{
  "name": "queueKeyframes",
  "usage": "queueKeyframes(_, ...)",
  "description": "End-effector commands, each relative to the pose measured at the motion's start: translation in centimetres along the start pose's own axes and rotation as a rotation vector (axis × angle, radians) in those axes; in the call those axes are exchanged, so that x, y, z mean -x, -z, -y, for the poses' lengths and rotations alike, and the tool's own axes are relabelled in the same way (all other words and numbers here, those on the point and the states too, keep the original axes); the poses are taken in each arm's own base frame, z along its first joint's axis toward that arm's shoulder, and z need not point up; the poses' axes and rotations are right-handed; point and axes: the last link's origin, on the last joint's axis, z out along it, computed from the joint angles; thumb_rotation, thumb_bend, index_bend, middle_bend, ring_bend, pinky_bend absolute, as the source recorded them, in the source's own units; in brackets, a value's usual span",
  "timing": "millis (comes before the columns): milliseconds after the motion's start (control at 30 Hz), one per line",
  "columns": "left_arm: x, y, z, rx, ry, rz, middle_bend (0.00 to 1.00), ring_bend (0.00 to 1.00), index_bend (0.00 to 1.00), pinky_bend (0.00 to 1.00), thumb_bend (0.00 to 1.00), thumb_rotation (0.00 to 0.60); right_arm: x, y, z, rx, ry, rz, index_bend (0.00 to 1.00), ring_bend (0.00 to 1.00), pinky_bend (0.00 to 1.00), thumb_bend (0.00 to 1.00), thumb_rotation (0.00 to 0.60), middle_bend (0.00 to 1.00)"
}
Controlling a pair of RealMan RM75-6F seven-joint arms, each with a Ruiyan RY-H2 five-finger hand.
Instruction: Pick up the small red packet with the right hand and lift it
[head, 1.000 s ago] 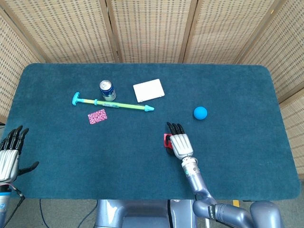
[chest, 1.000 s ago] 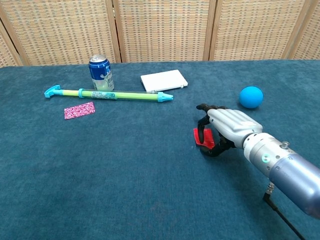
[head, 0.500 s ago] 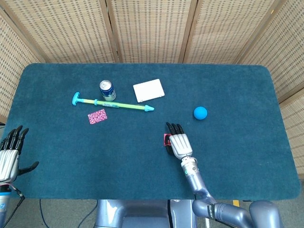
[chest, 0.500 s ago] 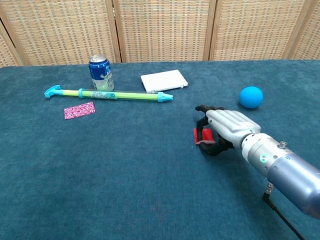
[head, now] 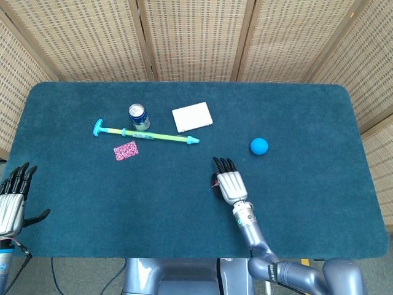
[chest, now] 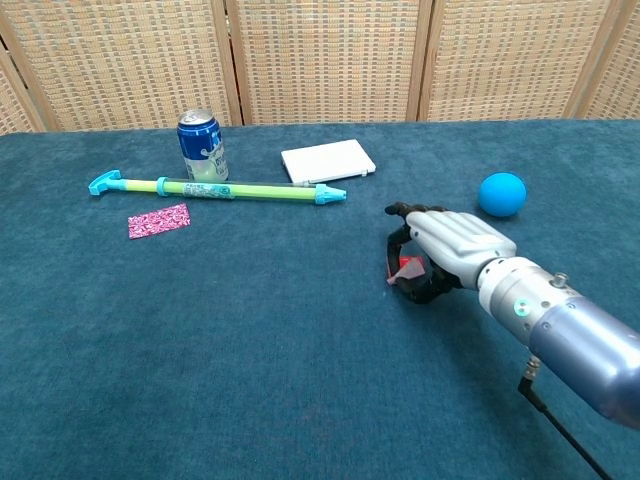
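The right robot hand (chest: 445,252) curls its dark fingers around the small red packet (chest: 408,267), gripping it just above the teal felt-covered tabletop (head: 307,203), near the front middle. Off the near left corner, the left robot hand (head: 12,200) hangs with fingers spread, holding nothing. Woven rattan screen panels (head: 196,37) wall in the far side.

We find no text, brand or number we can read. The blue can (chest: 203,146), well to the far left of the right hand (chest: 447,250), bears white markings too small to make out; the pink patterned card (chest: 159,220) shows speckle only.
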Motion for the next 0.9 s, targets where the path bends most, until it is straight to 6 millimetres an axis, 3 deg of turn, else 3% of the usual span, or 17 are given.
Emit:
queueKeyframes(33,0.0,0.0,0.0,-0.002,0.000,0.000,0.00,0.00,0.00,0.14,0.10,0.600,-0.3,-0.4,0.2,-0.005,0.007,-0.004,0.62,0.00,0.00,0.60,0.600,0.13)
queueKeyframes(333,0.0,-0.1,0.2,-0.009,0.000,0.002,0.00,0.00,0.00,0.14,0.10,0.600,-1.1,-2.1,0.7,-0.009,0.036,-0.019,0.62,0.00,0.00,0.59,0.600,0.13)
queueKeyframes(900,0.1,-0.4,0.6,-0.029,-0.005,0.004,0.00,0.00,0.00,0.14,0.10,0.600,-3.7,-7.4,1.6,0.026,0.106,-0.048,0.63,0.00,0.00,0.59,0.600,0.15)
